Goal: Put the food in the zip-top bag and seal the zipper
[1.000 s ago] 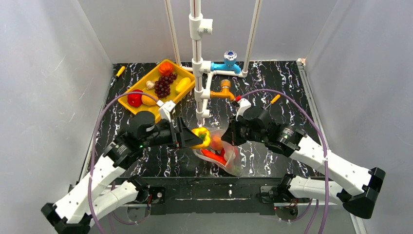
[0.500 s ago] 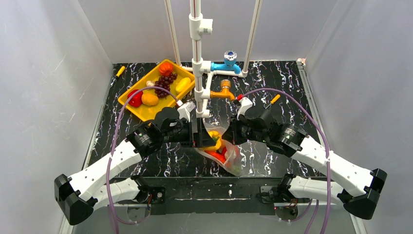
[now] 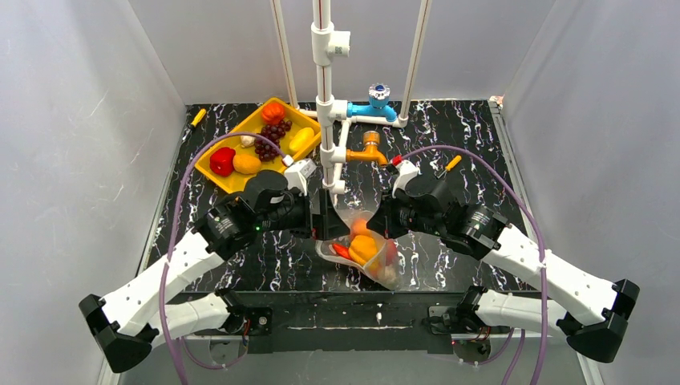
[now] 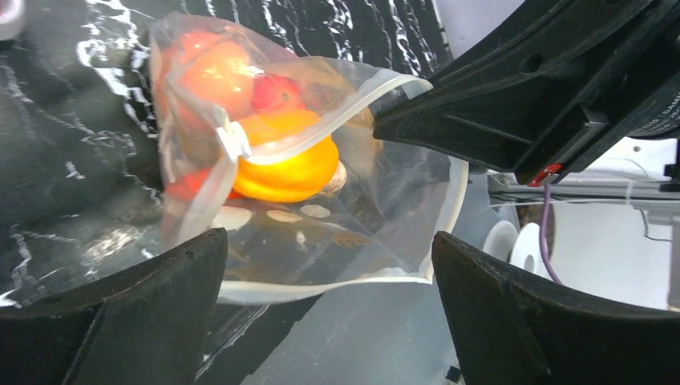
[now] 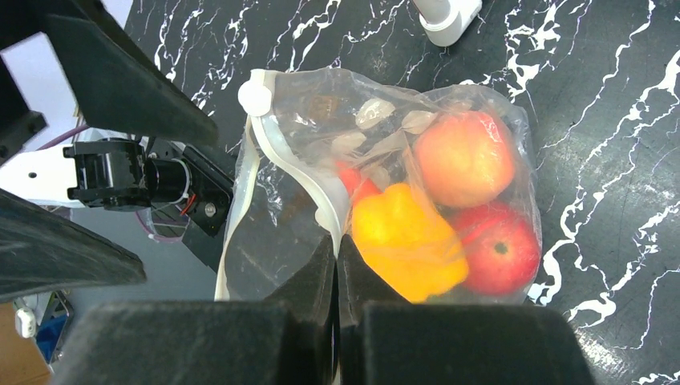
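Observation:
The clear dotted zip-top bag (image 3: pixel 377 269) lies at the table's near middle with its mouth held up and open. My right gripper (image 3: pixel 383 222) (image 5: pixel 337 241) is shut on the zipper (image 5: pixel 255 152) lip of the bag's mouth. Food lies inside the bag: a yellow pepper (image 5: pixel 405 241) (image 4: pixel 285 168), a peach (image 5: pixel 463 158) and a red apple (image 5: pixel 491 250). My left gripper (image 3: pixel 325 224) (image 4: pixel 327 241) stands wide open at the bag's mouth, with nothing between its fingers. More food sits on the yellow tray (image 3: pixel 210 149): a red pepper (image 3: pixel 222 160), dark grapes (image 3: pixel 269 136), an orange tomato (image 3: pixel 273 111).
A white pipe stand (image 3: pixel 325 96) rises just behind the bag, with a blue valve (image 3: pixel 378 100) and an orange valve (image 3: pixel 370 146). The yellow tray is at the back left. Grey walls close in both sides of the black marbled table (image 3: pixel 449 128).
My left gripper carried the yellow pepper rightward to the bag's mouth and opened. The pepper now lies inside the bag. The right gripper stayed shut on the bag's lip.

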